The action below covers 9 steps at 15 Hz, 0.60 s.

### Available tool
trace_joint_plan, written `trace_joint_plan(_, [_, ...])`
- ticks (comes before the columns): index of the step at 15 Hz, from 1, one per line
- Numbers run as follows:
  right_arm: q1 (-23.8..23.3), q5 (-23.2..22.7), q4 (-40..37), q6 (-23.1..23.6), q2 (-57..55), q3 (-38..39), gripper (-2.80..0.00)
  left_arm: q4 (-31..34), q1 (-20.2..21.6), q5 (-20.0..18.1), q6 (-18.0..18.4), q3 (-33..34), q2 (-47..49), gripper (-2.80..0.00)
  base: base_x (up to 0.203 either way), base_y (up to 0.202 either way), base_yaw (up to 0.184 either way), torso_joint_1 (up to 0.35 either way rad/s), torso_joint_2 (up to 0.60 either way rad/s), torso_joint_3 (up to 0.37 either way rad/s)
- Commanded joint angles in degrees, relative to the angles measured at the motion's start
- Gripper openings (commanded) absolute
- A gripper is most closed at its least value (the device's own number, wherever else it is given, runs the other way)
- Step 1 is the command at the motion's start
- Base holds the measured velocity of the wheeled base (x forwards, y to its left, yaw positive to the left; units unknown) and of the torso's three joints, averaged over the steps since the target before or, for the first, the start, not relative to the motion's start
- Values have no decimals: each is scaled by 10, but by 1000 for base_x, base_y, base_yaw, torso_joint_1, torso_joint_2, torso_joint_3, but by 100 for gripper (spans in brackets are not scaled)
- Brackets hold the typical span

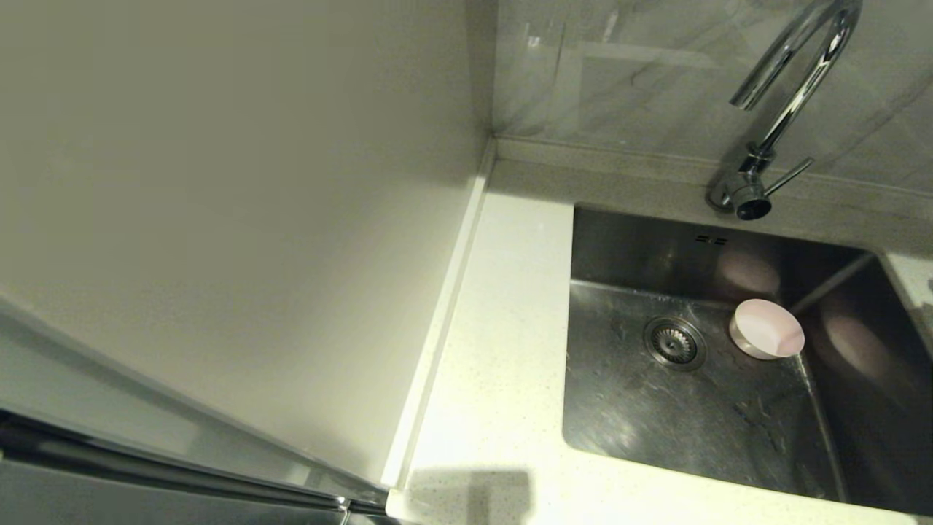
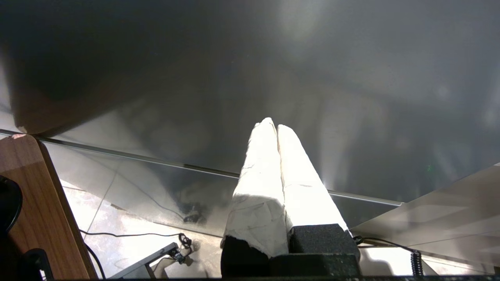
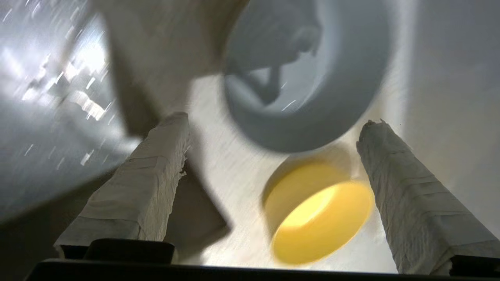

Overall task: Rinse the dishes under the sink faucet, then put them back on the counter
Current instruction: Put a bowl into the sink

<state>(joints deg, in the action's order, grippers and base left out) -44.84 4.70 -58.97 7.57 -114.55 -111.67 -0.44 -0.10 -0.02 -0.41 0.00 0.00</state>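
Note:
A pale pink bowl point(image 1: 767, 329) rests on the floor of the steel sink point(image 1: 656, 423), just right of the drain strainer point(image 1: 674, 343). The chrome faucet point(image 1: 791, 87) arches over the sink's back edge. Neither gripper shows in the head view. In the right wrist view my right gripper point(image 3: 273, 121) is open and holds nothing, hovering over the white counter point(image 3: 226, 168). A yellow bowl point(image 3: 318, 218) lies between its wrapped fingers point(image 3: 410, 195), and a grey-blue bowl point(image 3: 312, 78) sits just beyond the fingertips. My left gripper point(image 2: 272, 125) is shut and empty, parked away from the sink.
A plain off-white side panel point(image 1: 219, 219) rises along the left of the counter point(image 1: 503, 328). The faucet's lever handle point(image 1: 791, 175) sticks out at its base. The left wrist view faces a dark grey panel point(image 2: 273, 58), with floor and cables point(image 2: 136, 234) below.

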Motion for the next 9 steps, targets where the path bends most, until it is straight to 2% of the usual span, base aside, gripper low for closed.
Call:
trace_joint_plan(1, [-2, -20, -30, 1, 7, 1, 0, 0, 0, 0, 0, 2, 0, -280, 0, 0, 0, 0, 0, 0])
trace_joint_plan(4, [-2, -92, -31, 2, 11, -12, 0, 0, 0, 0, 0, 2, 0, -280, 0, 0, 0, 0, 0, 0])
trace_joint_plan(5, [-2, -102, -29, 8, 14, -16, 0, 0, 0, 0, 0, 2, 0, -280, 0, 0, 0, 0, 0, 0])
trace_joint_plan(7, [-6, -106, -40, 50, 21, -16, 0, 0, 0, 0, 0, 2, 0, -280, 0, 0, 0, 0, 0, 0])
trace_joint_plan(9, [-7, -112, -94, 74, 37, -18, 0, 0, 0, 0, 0, 2, 0, -280, 0, 0, 0, 0, 0, 0])
